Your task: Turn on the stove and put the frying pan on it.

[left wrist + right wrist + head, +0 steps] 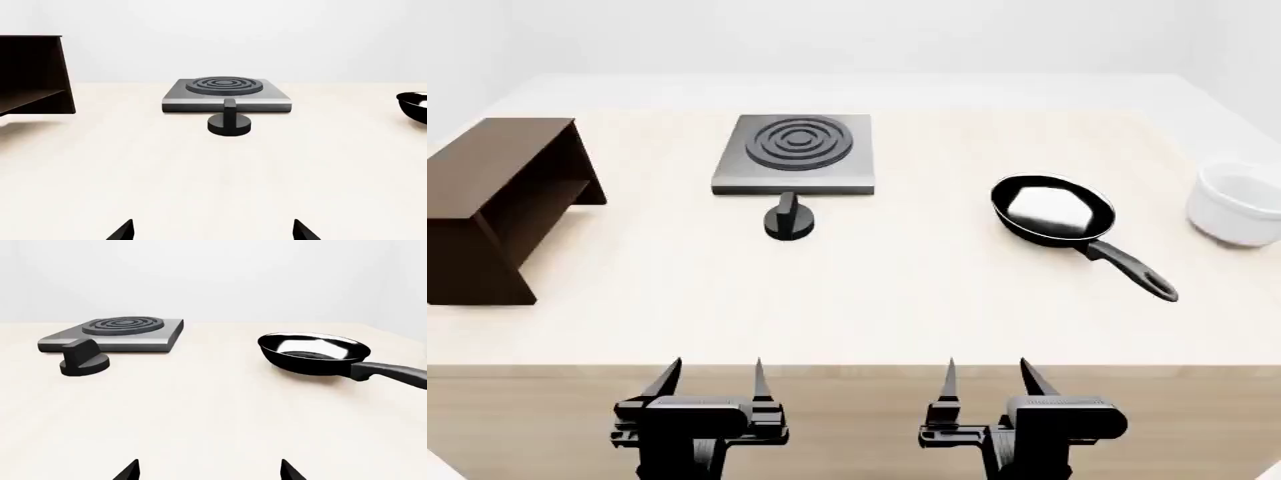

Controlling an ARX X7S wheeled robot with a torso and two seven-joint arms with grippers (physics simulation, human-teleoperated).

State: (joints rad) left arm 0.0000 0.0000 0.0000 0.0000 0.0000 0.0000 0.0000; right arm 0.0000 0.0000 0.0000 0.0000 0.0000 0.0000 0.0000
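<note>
Black frying pan [1052, 210] – pale glossy inside, long handle – both hands [715, 380] [985, 378] spread.

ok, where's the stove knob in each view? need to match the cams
Head view: knob upper centre-left, just in front of the stove plate.
Left wrist view: knob near centre, in front of the plate.
Right wrist view: knob at left, mid-height, before the plate's near corner.
Shared landmark: the ringed burner behind it.
</note>
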